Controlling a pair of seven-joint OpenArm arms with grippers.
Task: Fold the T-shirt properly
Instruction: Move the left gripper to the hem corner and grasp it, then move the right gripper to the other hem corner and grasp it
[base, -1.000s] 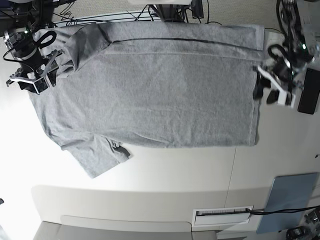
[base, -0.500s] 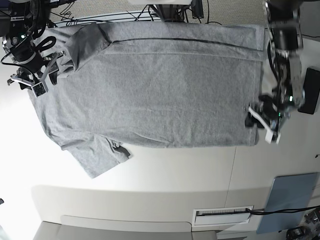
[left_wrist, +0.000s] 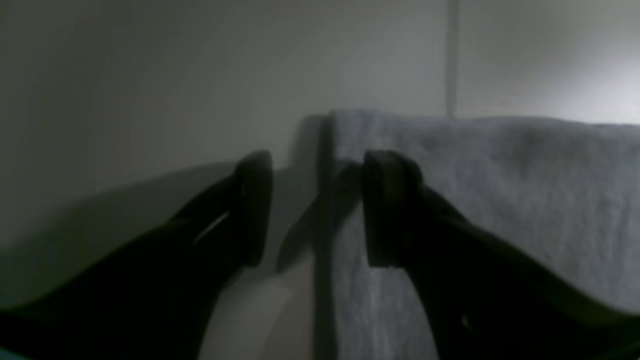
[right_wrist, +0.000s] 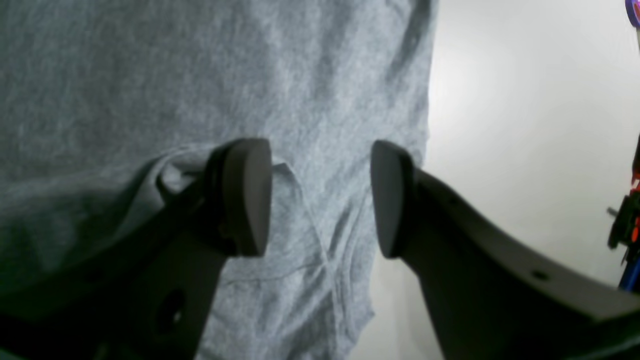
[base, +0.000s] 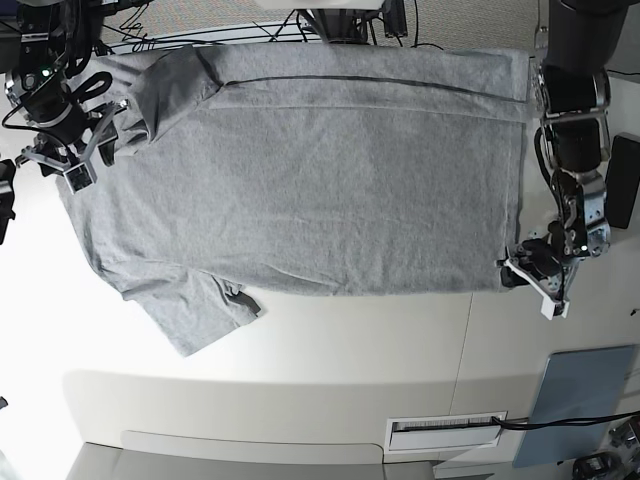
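Both fingers gape apart over the T-shirt, gripping nothing.

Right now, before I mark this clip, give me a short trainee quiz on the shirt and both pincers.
1. True or false: the left pincer sits at a hem corner of the T-shirt.
2. The right pincer is: A) open over grey fabric, B) shut on a sleeve, C) out of view.
3. Fill in: in the base view, the near sleeve lies spread on the white ____.

Key: 1 true; the left wrist view shows its fingers astride the cloth's edge. 2 A. 3 table.
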